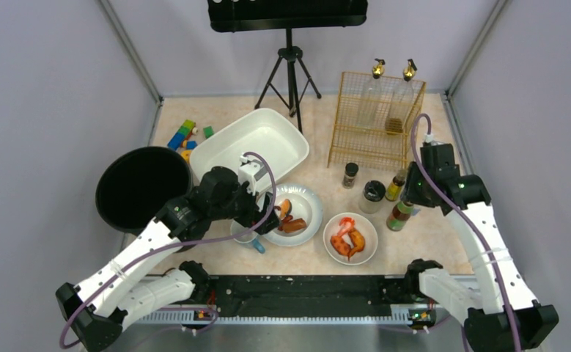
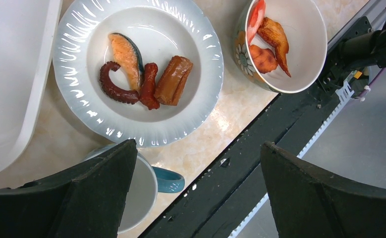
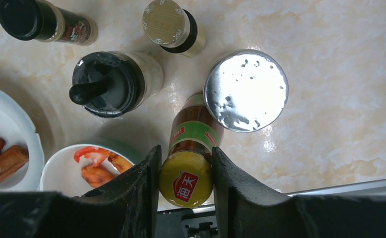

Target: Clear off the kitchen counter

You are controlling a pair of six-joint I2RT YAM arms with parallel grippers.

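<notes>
Right gripper [image 3: 186,148] on the sauce bottle [image 3: 194,131] — bench [image 3: 329,99] far from cleared
Its jaws pinch the upright bottle's yellow cap, likely for a clean lift; the left gripper [image 2: 198,146] gapes wide above the mug [image 2: 141,193] — plate [image 2: 82,29] and bowl [image 2: 243,52] crowd the bench.

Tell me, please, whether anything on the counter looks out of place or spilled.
Nothing looks spilled or tipped. The one oddity: toy blocks at the far left corner of the counter, beside the tub, among kitchen things.

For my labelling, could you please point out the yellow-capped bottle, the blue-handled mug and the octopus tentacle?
yellow-capped bottle [image 3: 186,186]: right wrist view, yellow cap.
blue-handled mug [image 2: 170,179]: left wrist view, blue handle.
octopus tentacle [image 2: 114,92]: left wrist view, curved middle.
</notes>
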